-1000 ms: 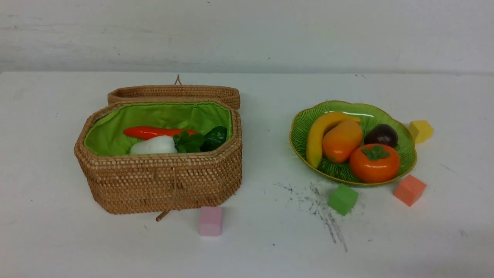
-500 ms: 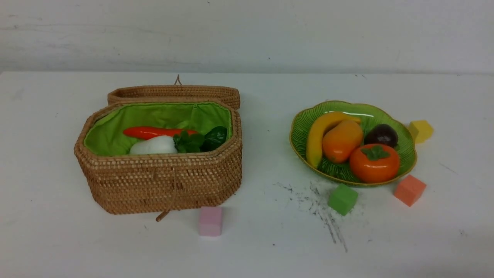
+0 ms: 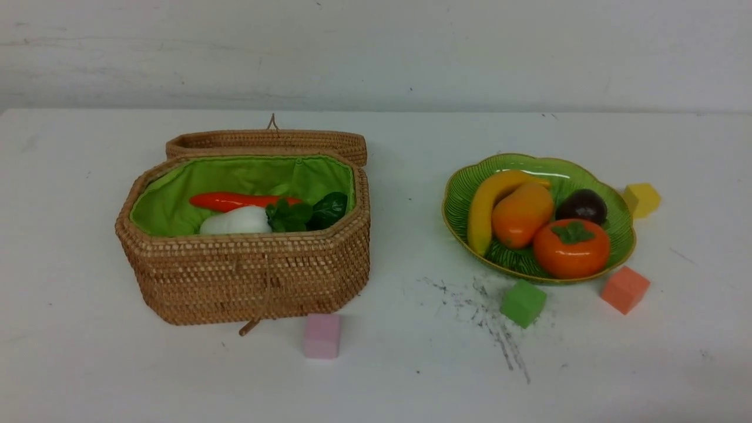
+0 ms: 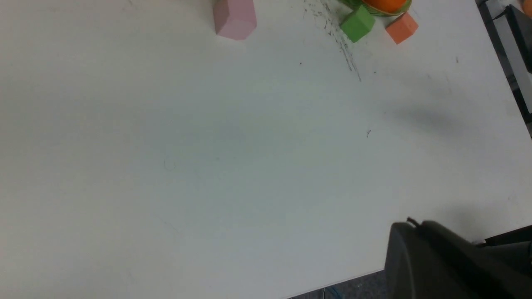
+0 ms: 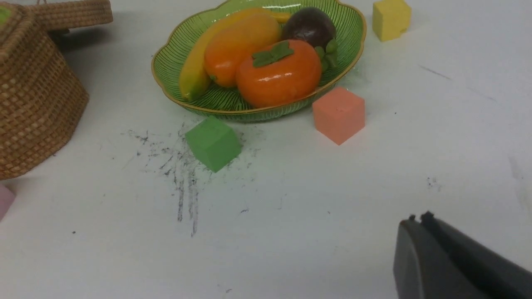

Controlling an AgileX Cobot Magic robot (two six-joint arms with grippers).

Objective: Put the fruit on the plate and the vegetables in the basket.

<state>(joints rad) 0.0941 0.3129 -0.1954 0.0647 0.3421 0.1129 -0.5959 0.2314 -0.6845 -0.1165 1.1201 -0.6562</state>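
Note:
The woven basket [image 3: 247, 276] stands open at the left with its lid [image 3: 264, 141] folded back. Inside lie the red-orange carrot [image 3: 229, 201], the white radish [image 3: 235, 222] and dark green leaves [image 3: 329, 210]. The green plate [image 3: 623, 235] at the right holds the banana [image 3: 479, 211], mango [image 3: 521, 212], mangosteen [image 3: 581, 205] and persimmon [image 3: 571, 249]. Neither arm shows in the front view. My left gripper [image 4: 415, 223] is shut and empty over bare table near its front edge. My right gripper [image 5: 417, 219] is shut and empty, well short of the plate [image 5: 195, 106].
Foam cubes lie on the white table: pink [image 3: 321, 335] in front of the basket, green [image 3: 522, 302] and orange [image 3: 625, 289] against the plate's near rim, yellow [image 3: 641, 200] behind its right side. Dark scuff marks [image 3: 493, 329] streak the table.

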